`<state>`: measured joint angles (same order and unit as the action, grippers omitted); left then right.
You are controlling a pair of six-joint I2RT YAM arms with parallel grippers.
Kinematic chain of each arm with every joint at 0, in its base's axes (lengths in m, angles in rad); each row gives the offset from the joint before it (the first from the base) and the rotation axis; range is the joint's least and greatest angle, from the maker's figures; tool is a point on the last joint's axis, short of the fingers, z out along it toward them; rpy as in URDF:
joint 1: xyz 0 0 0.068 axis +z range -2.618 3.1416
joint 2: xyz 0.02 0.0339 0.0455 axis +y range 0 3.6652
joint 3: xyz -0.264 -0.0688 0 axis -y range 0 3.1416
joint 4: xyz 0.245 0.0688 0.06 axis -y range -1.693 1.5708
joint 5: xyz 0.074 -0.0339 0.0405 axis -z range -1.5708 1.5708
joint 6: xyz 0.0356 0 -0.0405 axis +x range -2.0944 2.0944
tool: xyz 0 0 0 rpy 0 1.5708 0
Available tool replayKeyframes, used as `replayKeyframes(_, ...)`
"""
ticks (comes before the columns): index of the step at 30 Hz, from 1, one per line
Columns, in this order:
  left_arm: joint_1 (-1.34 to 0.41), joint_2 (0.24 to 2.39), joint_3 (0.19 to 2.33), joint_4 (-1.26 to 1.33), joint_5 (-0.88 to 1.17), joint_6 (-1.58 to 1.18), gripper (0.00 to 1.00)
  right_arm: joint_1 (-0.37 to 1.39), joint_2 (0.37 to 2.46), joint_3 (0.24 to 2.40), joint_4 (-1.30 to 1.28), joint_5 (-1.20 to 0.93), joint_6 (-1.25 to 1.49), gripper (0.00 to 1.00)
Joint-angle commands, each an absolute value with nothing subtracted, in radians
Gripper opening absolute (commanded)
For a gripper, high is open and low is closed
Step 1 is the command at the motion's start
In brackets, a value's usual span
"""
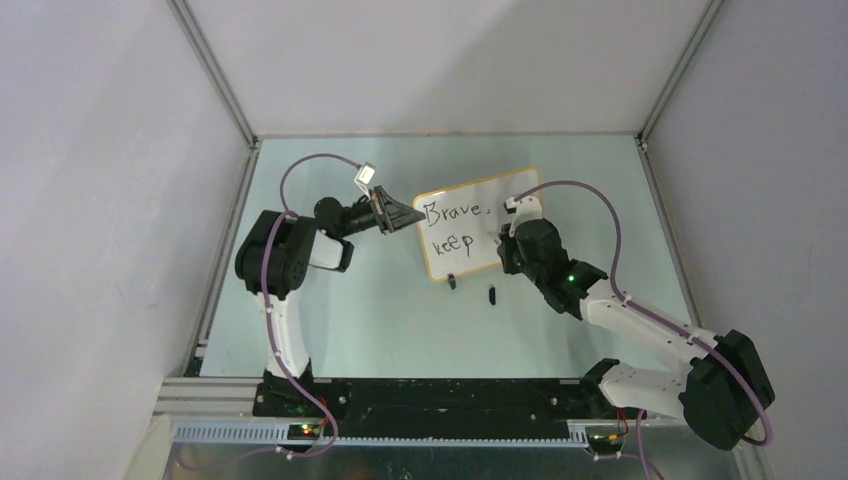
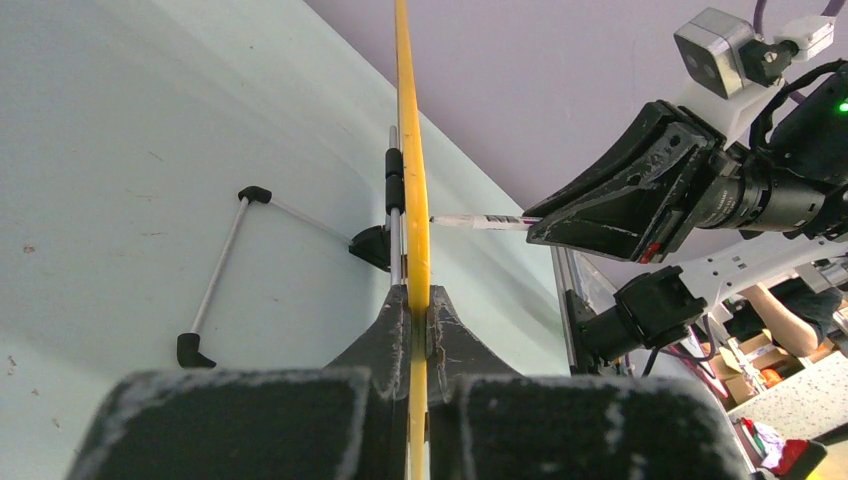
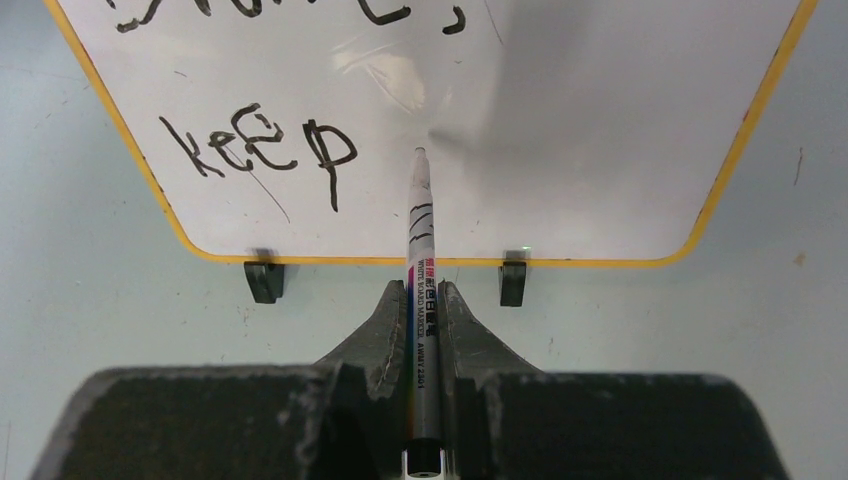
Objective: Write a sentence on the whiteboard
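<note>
The whiteboard [image 1: 470, 222] stands upright mid-table on two black clip feet. Its sentence [image 1: 445, 226] reads "Brave," above "keep"; in the right wrist view the lettering [image 3: 262, 150] shows on the board [image 3: 600, 130]. My left gripper [image 1: 408, 217] is shut on the board's left edge; in the left wrist view it [image 2: 418, 305] pinches the yellow frame [image 2: 408, 150]. My right gripper [image 1: 505, 238] is shut on a white marker [image 3: 421, 260], its tip just short of the board, right of "keep". The marker [image 2: 480, 221] also shows in the left wrist view, pointing at the board.
A small black cap-like piece [image 1: 492, 294] lies on the table in front of the board. The board's wire stand [image 2: 222, 270] sits behind it. Grey walls and metal rails [image 1: 215, 280] enclose the table.
</note>
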<state>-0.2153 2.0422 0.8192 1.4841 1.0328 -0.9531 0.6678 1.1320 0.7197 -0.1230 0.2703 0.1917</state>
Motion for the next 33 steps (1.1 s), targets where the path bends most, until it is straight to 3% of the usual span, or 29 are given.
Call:
replayKeyframes(1, -0.21, 2.027, 0.81, 1.528, 1.1, -0.95, 0.0, 0.662, 1.141, 0.768, -0.127, 0.26, 0.202, 0.0)
replayKeyframes(33, -0.221, 2.024, 0.807, 1.528, 1.103, -0.944, 0.0, 0.621, 1.209, 0.798, -0.118, 0.254, 0.204, 0.0)
